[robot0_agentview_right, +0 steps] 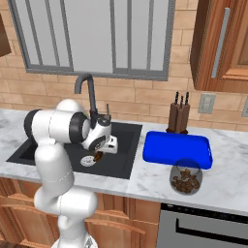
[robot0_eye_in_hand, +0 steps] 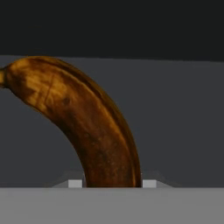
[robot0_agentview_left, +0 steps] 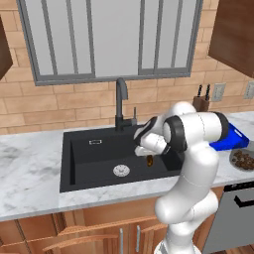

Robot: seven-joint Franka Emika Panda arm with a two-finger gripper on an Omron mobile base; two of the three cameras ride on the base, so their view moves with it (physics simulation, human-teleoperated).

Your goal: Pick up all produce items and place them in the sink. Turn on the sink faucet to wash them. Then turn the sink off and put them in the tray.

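A marbled white counter is seen nearest, laid over wooden cabinet fronts, with a grey appliance front to the right. The matte-black sink is sunk into it, with a round silver drain. Above the basin, the gripper is clamped on the banana, a dark brown piece with an orange tinge, which is held clear of the sink floor. On the counter right of the sink, a round dish of brown lumps is set just before the blue tray. Behind it a knife block is stood. At the sink's far rim the black faucet is mounted. Brick wall and 1 window are seen beyond.
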